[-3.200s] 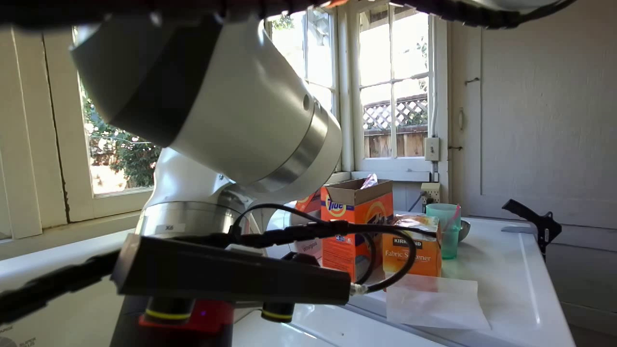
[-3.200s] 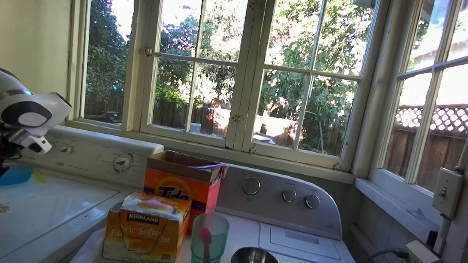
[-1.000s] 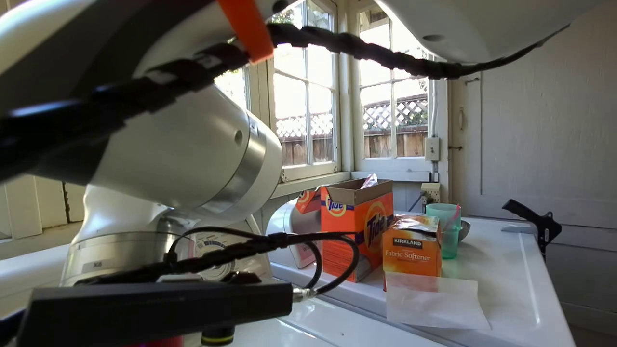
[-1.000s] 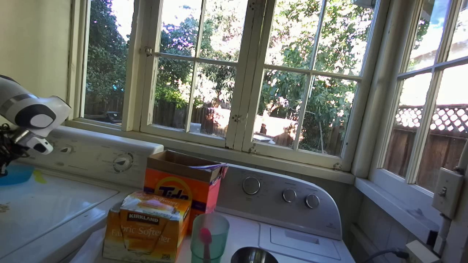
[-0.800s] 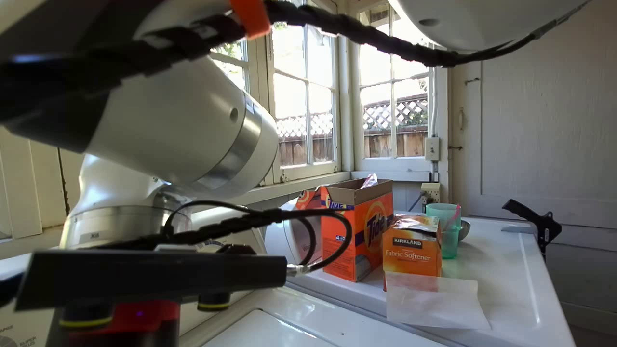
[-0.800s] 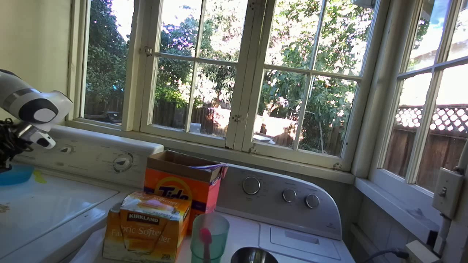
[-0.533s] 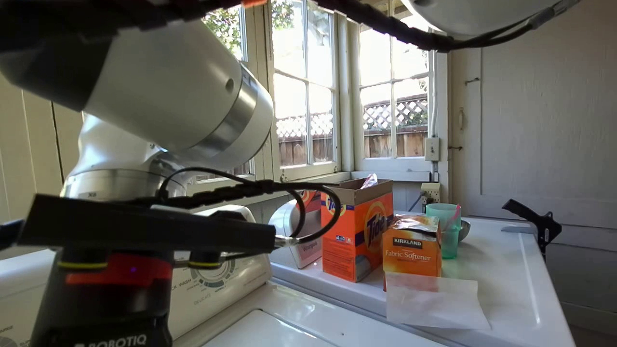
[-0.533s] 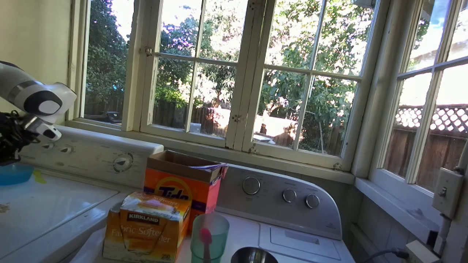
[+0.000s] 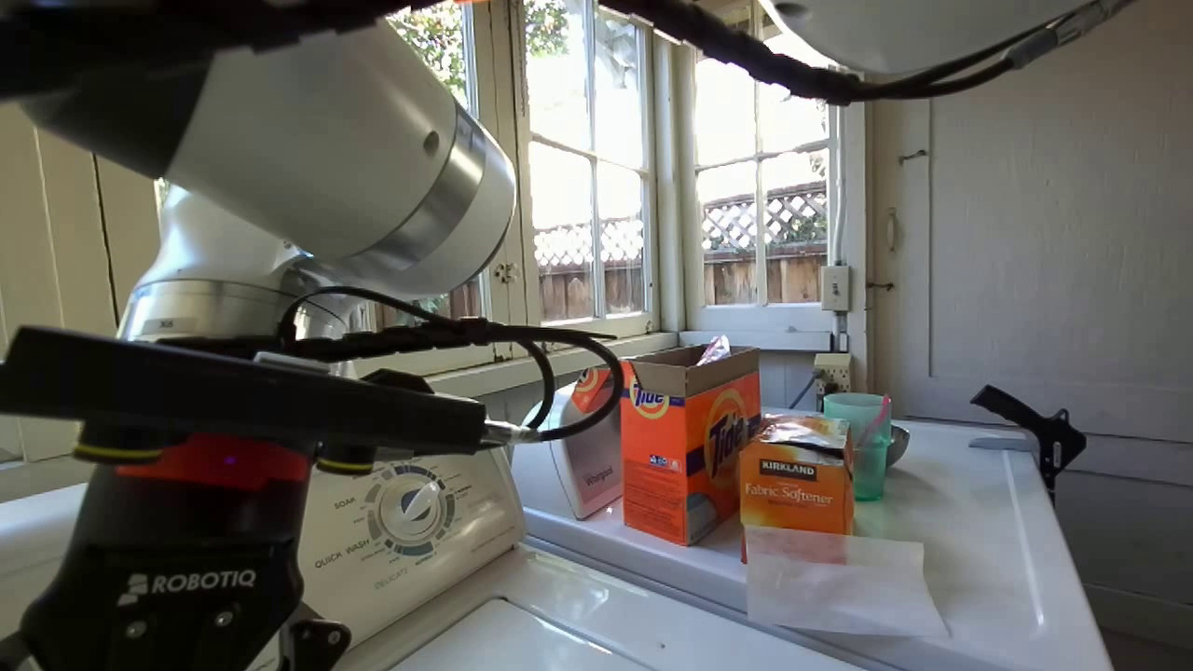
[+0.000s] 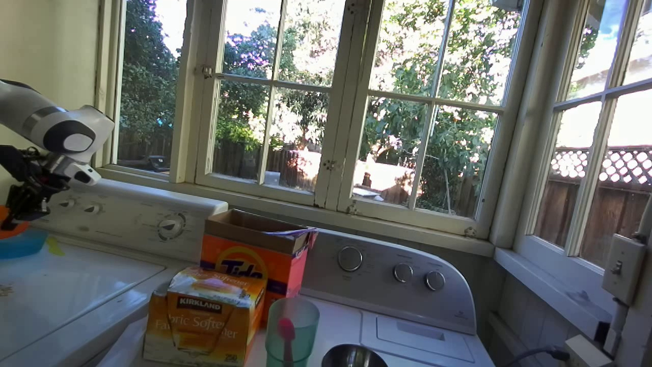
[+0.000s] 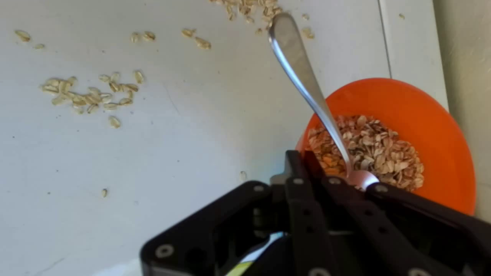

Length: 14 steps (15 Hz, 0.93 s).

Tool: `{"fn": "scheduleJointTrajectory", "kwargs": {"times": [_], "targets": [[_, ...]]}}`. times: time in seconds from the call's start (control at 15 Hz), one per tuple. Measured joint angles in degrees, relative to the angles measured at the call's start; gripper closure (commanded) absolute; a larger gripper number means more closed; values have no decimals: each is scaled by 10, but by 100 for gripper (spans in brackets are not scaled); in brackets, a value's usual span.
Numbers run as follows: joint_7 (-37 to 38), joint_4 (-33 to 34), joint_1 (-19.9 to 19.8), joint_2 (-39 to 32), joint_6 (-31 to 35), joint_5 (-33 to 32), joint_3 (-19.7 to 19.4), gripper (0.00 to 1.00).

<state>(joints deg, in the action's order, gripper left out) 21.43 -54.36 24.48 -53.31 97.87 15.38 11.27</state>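
Observation:
An orange bowl (image 11: 441,115) holds oats (image 11: 387,157) and a metal spoon (image 11: 303,73), whose head lies among the oats and whose handle leans out over the rim. My gripper (image 11: 302,158) is shut on the bowl's near-left rim in the wrist view, a finger on each side. In an exterior view, the orange bowl (image 10: 14,232) peeks in at the left edge under the gripper (image 10: 9,224), just above a blue bowl (image 10: 23,245); whether they touch I cannot tell. The gripper's fingertips are cut off below in an exterior view that shows its Robotiq body (image 9: 177,578).
Loose oats (image 11: 84,96) are scattered on the white washer top. The washer's control panel (image 9: 410,513) stands behind the gripper. Farther off are a Tide box (image 9: 690,457), a Kirkland box (image 9: 797,485), a green cup (image 9: 871,466) and a metal bowl (image 10: 354,357).
The arm and gripper have risen over the last second. In an exterior view they also shifted right, and the orange bowl has come into sight at the left edge.

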Motion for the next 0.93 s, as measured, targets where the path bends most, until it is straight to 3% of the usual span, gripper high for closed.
{"fn": "scheduleJointTrajectory", "kwargs": {"times": [0.93], "targets": [[52,142,31,-88,1,-31,-16,99]]}}
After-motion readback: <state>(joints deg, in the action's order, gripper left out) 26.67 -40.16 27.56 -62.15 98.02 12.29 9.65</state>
